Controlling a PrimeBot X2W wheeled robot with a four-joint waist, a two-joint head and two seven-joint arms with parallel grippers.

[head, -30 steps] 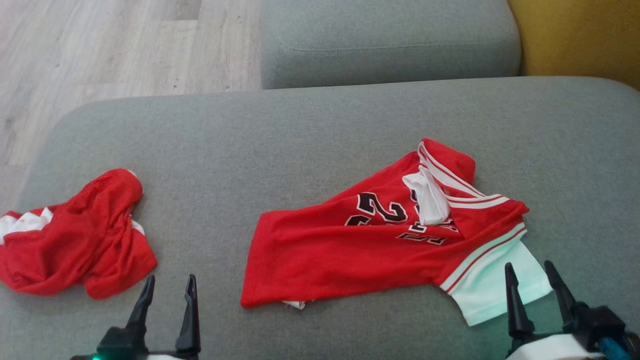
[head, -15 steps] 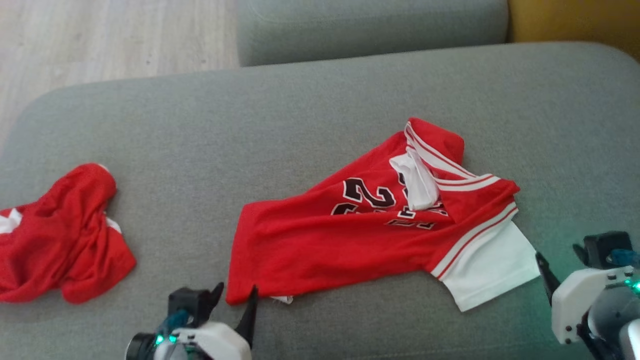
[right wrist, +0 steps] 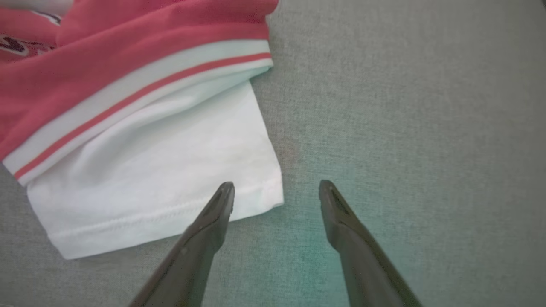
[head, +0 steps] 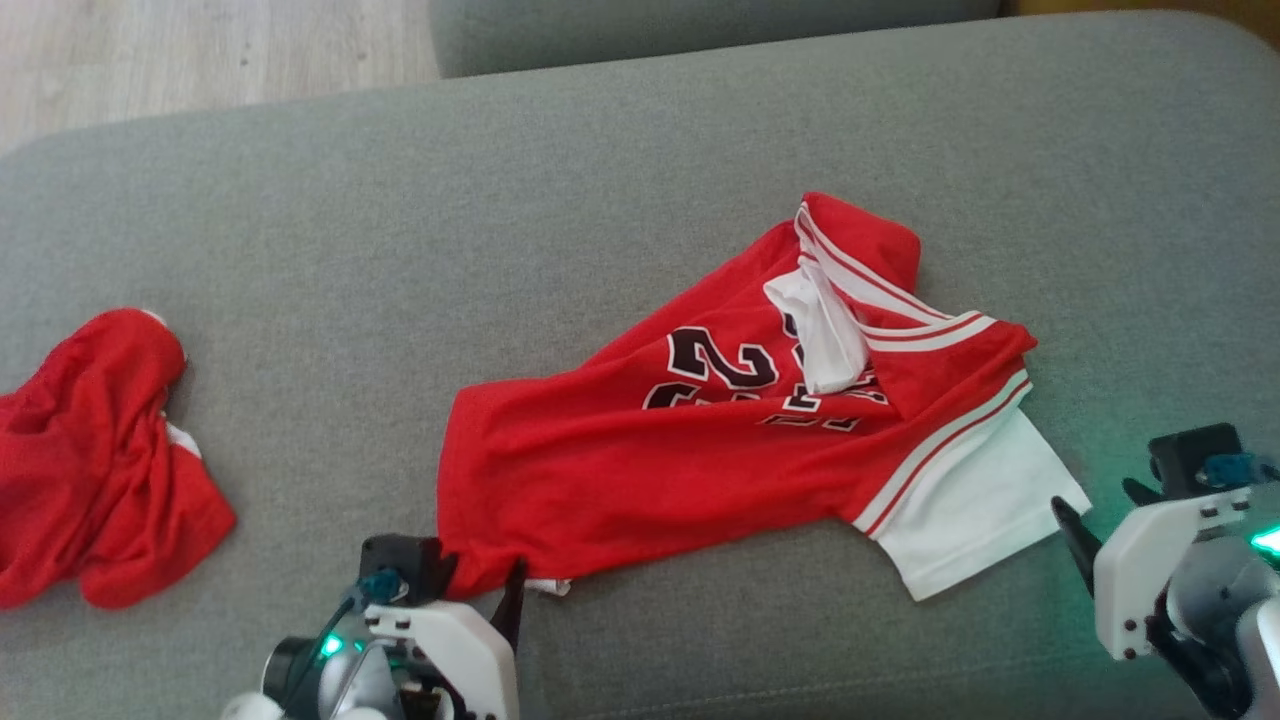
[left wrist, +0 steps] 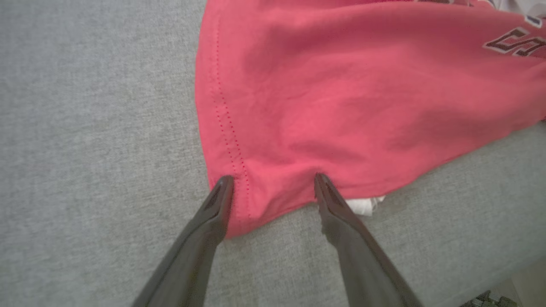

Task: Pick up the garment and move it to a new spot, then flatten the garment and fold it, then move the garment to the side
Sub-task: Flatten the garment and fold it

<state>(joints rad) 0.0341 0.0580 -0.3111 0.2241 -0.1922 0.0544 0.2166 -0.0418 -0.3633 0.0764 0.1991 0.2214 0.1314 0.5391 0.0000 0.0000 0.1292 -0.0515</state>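
Observation:
The garment (head: 700, 450) is a red jersey with black numbers, white-striped trim and a white sleeve (head: 975, 510), lying crumpled on the grey sofa cushion (head: 500, 200). My left gripper (head: 478, 588) is open at its lower-left hem corner. In the left wrist view that gripper (left wrist: 273, 178) straddles the red hem of the garment (left wrist: 341, 85), fingertips resting on the fabric. My right gripper (head: 1105, 510) is open beside the white sleeve. In the right wrist view this gripper (right wrist: 276, 184) has its left finger over the white sleeve (right wrist: 149, 162), the sleeve's corner between the fingers.
A second red garment (head: 90, 490) lies bunched at the cushion's left edge. Another grey cushion (head: 650, 30) lies behind, with pale wooden floor (head: 150, 50) at the upper left. The cushion's front edge (left wrist: 503, 273) lies close behind the left gripper.
The head camera has tilted, shifting the whole picture. Both arms have turned and reached in: the left gripper to the red hem corner, the right gripper to the white sleeve. Both stay open.

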